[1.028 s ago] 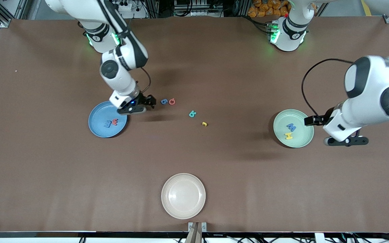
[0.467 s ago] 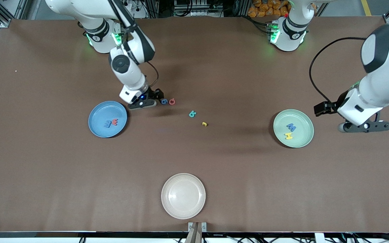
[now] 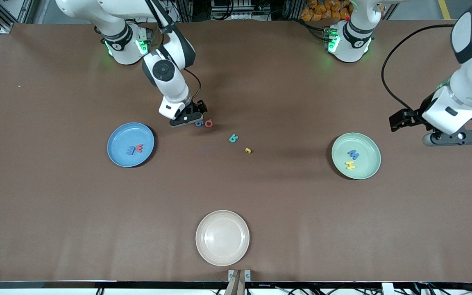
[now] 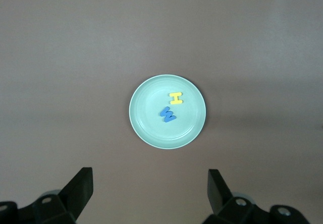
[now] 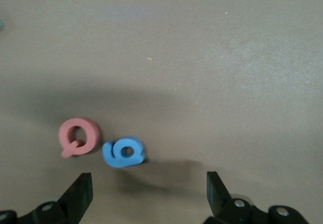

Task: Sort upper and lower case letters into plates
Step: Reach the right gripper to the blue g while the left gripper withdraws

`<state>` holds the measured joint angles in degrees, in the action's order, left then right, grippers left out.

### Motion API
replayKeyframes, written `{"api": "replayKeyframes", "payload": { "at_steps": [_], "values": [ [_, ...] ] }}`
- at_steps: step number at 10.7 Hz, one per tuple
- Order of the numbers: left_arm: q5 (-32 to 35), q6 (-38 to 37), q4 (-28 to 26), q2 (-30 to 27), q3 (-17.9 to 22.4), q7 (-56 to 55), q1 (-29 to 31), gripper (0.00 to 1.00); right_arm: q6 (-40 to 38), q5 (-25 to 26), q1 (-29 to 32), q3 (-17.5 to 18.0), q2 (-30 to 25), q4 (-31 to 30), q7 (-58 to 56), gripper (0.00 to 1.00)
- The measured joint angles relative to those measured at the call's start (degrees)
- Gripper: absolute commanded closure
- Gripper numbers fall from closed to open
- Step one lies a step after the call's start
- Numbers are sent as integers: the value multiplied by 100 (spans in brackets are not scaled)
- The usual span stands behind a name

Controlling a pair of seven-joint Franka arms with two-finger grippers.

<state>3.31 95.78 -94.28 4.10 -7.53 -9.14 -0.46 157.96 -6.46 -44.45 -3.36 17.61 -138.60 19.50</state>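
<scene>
"H" [image 3: 350, 165] in green plate [image 3: 370, 170]

Right tool [image 5: 146, 191] spread wide w/ nothing between its fingers [image 5: 81, 191], low over brown bench [image 5: 212, 57]. Blue letter [image 5: 123, 152] lies flat just ahead of the gap, nearer one finger. Red letter [image 5: 77, 136] right beside it, maybe touching. Both apart from tool.

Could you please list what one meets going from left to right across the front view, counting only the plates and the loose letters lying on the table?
Blue plate → blue letter → red letter → cream plate → teal letter → yellow letter → green plate.
</scene>
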Motion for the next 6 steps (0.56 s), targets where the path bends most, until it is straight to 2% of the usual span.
{"api": "replayKeyframes", "payload": {
  "at_steps": [2, 6],
  "values": [
    [0, -75, 1, -140, 1, 0, 0, 0, 2, 453, 0, -42, 153, 152, 365, 0],
    [0, -206, 1, -410, 35, 0, 2, 0, 2, 561, -52, -44, 267, 322, 594, 0]
  ]
}}
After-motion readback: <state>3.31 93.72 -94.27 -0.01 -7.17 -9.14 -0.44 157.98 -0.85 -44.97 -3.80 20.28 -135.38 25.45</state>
